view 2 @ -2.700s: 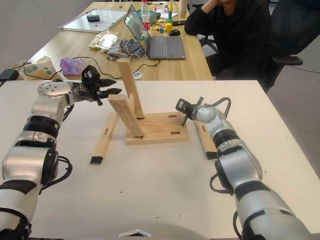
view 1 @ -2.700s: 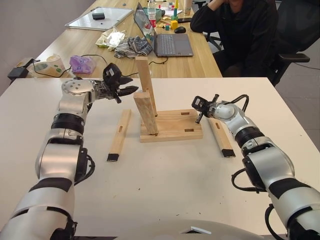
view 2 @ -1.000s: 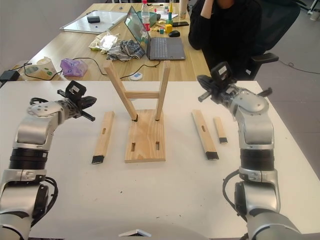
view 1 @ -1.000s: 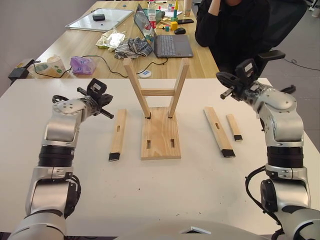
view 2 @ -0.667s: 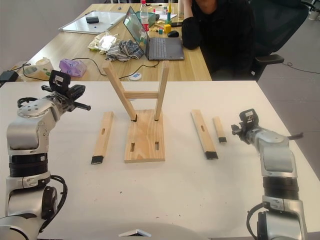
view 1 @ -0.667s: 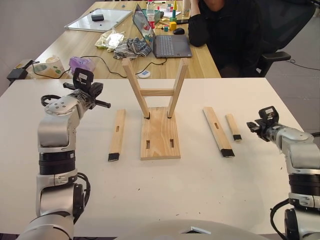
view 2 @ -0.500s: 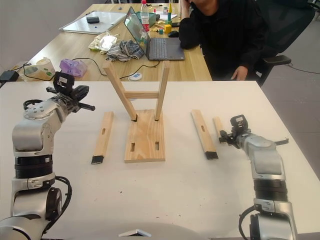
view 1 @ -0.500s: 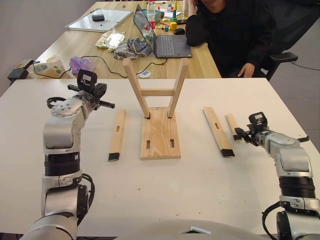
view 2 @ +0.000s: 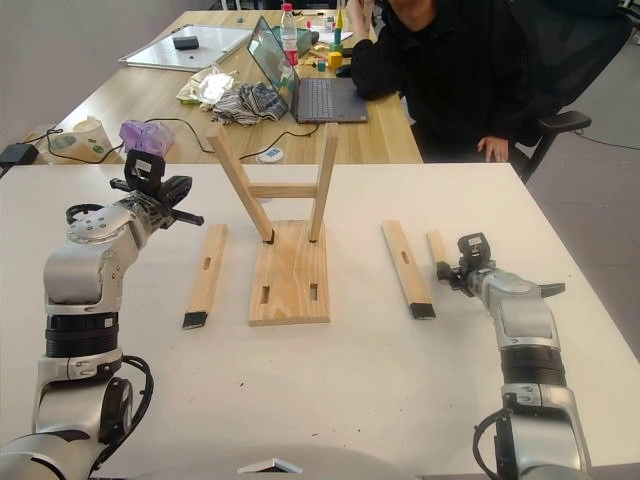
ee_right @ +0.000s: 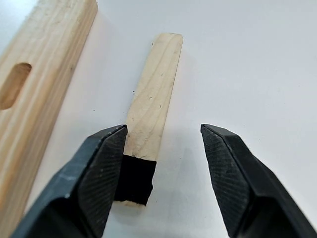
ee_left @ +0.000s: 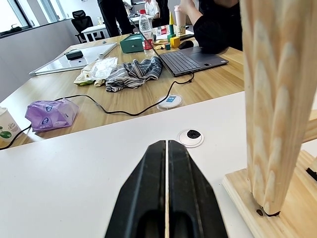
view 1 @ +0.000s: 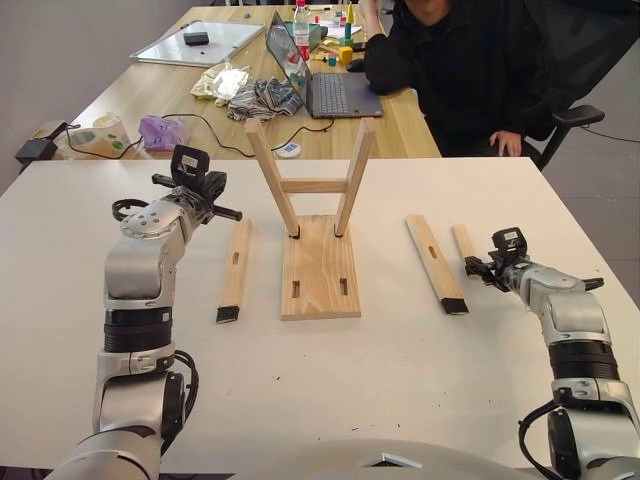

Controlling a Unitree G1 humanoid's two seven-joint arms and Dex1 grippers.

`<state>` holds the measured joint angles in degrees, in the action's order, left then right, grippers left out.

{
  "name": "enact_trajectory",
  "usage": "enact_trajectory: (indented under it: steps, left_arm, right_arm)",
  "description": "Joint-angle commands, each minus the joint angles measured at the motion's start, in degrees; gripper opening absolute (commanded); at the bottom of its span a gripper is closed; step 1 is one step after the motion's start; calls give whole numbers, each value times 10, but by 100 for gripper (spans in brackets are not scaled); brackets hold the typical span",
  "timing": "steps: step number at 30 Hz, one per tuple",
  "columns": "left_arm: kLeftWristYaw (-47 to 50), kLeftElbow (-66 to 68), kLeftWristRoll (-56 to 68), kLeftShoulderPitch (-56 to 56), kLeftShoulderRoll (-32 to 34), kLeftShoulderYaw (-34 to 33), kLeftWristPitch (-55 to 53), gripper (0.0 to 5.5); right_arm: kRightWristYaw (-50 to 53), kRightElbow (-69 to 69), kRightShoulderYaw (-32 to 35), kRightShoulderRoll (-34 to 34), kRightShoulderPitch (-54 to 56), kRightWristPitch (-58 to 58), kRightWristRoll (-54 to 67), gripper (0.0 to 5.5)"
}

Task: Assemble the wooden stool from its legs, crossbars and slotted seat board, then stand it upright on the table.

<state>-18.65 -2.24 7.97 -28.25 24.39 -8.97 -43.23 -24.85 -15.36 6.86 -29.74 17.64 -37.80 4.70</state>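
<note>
Nearest, the right gripper [ee_right: 162, 131] lies low, forearm outstretched, fingers spread about the black-tipped near end of the short crossbar [ee_right: 152, 101]. We see the seat board [view 1: 320, 285] flat on the counter [view 1: 330, 400], its long axis running away. Two joined legs [view 1: 313, 185] rise splayed from its far slots. The left gripper [ee_left: 167, 148], elbow bent, has empty fingers pressed together, pointing past them, to their left.

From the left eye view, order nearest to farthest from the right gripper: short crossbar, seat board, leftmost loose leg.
1. Short pale wooden crossbar, beside the right gripper.
2. Flat slotted wooden seat board, at centre.
3. Long slotted wooden leg, left of the board.
</note>
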Motion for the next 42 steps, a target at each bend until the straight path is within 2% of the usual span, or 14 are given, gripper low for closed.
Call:
enact_trajectory:
  steps: [1,4,11,12,14,17,19,22,24,27,28,31,35,42]
  left_arm:
    - [1,13,1,-15,1,5,10,0]
    - [0,18,2,-22,-2,11,13,0]
    - [-2,8,7,-29,-1,10,9,0]
    - [-3,4,10,-30,-3,9,10,0]
    - [-6,-5,18,-32,-6,7,19,0]
    - [1,-15,32,-52,-6,-21,66,0]
    - [-21,-41,109,-88,-26,-72,89,0]
    - [-83,-102,309,-132,-57,-126,37,0]
    - [-111,-121,426,-156,-70,-132,-6,20]
    - [-155,-122,491,-171,-77,-95,-26,64]
    - [-164,-125,504,-169,-76,-87,-29,97]
    - [-184,-145,528,-159,-66,-72,-25,161]
    - [-212,-158,596,-144,-34,-86,-47,164]
    - [-264,-127,671,-111,46,-115,-85,164]
  right_arm:
    - [-1,29,-18,13,13,-19,5,276]
    - [-2,-8,-37,16,-7,-25,-3,276]
    - [1,-32,-30,21,-25,-36,12,136]
    - [3,-31,-27,24,-26,-30,16,132]
    - [16,-25,-5,30,-24,8,29,132]
    - [38,71,27,39,2,120,38,132]
    - [26,172,44,64,55,139,97,132]
    - [-23,309,32,111,144,57,271,132]
    - [-38,336,38,143,202,-7,406,132]
    - [-63,306,46,178,284,-72,572,132]
    - [-68,297,45,181,298,-86,603,132]
    - [-81,289,18,179,300,-115,632,132]
    - [-94,301,6,160,287,-145,667,132]
    - [-113,298,28,117,297,-167,718,132]
